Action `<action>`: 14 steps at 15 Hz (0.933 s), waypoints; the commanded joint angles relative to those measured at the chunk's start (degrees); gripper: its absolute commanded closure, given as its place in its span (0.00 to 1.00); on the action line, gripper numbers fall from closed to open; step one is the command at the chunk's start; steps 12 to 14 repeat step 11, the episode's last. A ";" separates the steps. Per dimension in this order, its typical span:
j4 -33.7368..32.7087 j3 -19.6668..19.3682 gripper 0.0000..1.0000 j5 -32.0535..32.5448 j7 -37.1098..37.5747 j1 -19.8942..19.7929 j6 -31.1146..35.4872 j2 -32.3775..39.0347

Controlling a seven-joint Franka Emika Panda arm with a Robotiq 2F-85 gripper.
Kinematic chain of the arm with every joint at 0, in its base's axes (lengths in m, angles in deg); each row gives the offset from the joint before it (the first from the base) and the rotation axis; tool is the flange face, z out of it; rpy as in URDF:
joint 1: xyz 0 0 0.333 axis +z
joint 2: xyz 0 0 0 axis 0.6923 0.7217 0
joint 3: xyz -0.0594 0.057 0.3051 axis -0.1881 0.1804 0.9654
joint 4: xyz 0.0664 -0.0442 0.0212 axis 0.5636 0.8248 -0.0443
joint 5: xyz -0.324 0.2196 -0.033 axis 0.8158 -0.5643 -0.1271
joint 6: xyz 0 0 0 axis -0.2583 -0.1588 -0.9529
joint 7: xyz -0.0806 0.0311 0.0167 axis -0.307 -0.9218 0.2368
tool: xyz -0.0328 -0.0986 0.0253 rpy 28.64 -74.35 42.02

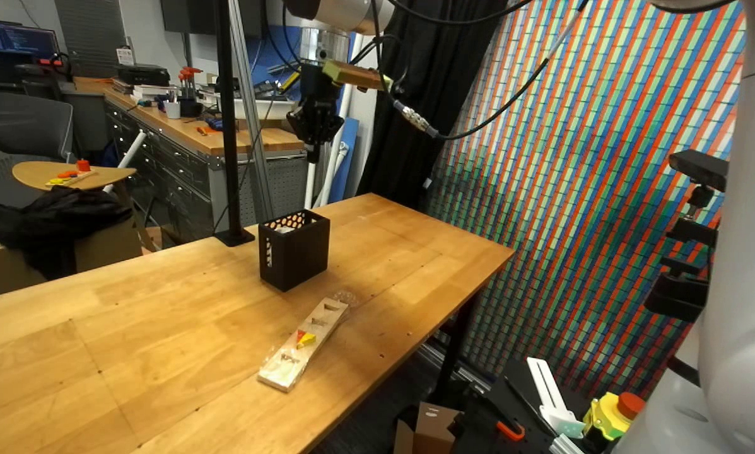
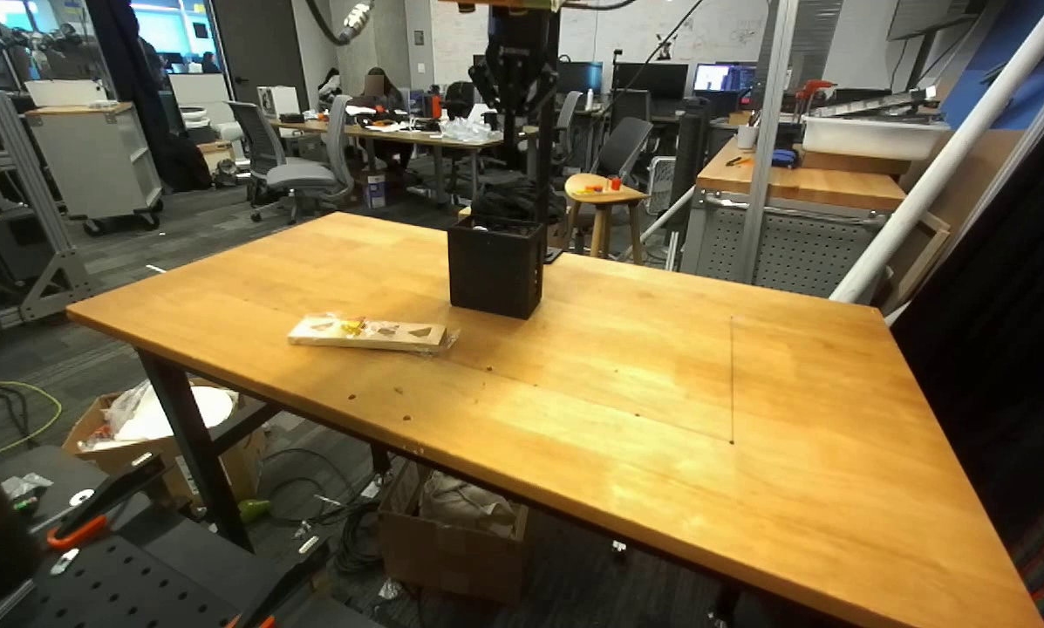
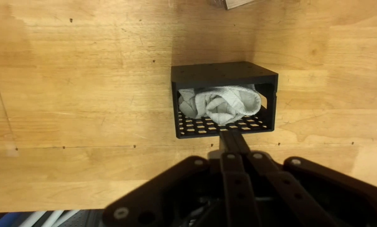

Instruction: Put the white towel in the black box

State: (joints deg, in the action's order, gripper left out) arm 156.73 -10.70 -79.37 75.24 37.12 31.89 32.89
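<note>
Table (image 1: 181, 302): 1 wooden strip (image 1: 298, 351), 1 white towel (image 3: 219, 102) in 1 black box (image 3: 224, 72).

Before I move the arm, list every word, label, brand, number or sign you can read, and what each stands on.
No text can be read in any view.
Monitor: text-like lines, too small.
Whiteboard: faint markings, illegible.
Small white card: too blurred.
Cardboard box: small pale mark, illegible.
Black box and white towel: no lettering visible.

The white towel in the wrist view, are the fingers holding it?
No, the white towel lies bunched inside the black box, and the fingers are shut together with no cloth between them.
</note>
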 commanded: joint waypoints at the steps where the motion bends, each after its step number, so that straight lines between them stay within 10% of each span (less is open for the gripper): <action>1: -0.20 -0.48 0.97 -0.13 -0.11 0.34 -0.50 -0.53; 5: -0.11 -0.44 0.73 -0.12 -0.10 0.35 -0.54 0.42; 14: -0.13 -0.43 0.73 -0.12 -0.10 0.35 -0.52 0.65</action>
